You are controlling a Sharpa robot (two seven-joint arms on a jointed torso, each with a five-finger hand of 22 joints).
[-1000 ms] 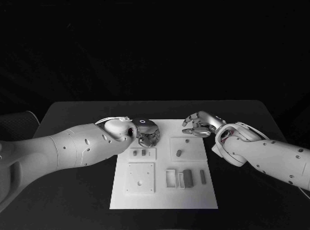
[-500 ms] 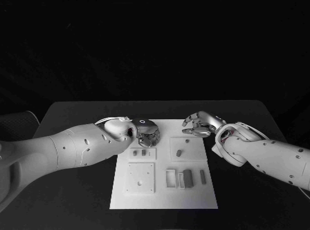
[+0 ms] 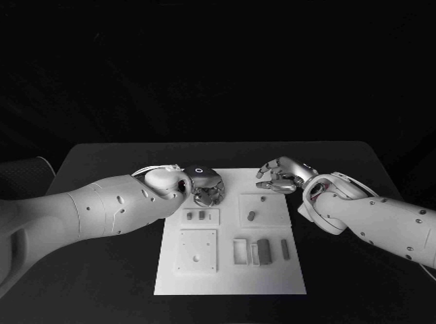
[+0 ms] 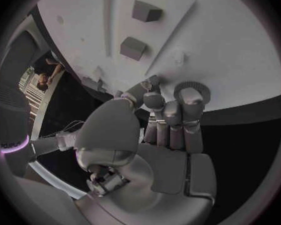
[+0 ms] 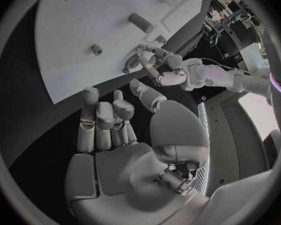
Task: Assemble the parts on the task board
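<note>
Here we hover our left hand [image 3: 206, 186], fingers curled on a round ribbed part, over the far-left corner of the flat white task board [image 3: 228, 282]; our right hand [image 3: 281, 174] waits spread apart. Next, probably, reaching the small grey parts [image 3: 200, 216].

Two fat white arms [image 3: 92, 206] with small dark screw holes end in shiny silver hands [image 3: 206, 186].

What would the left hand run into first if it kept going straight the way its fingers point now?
Probably the task board itself. The left hand points down at the board's far left corner, fingers curled at a round ribbed part on the white surface. The nearest other small parts lie beyond, toward the robot. How far the fingers are above the board is unclear.
</note>
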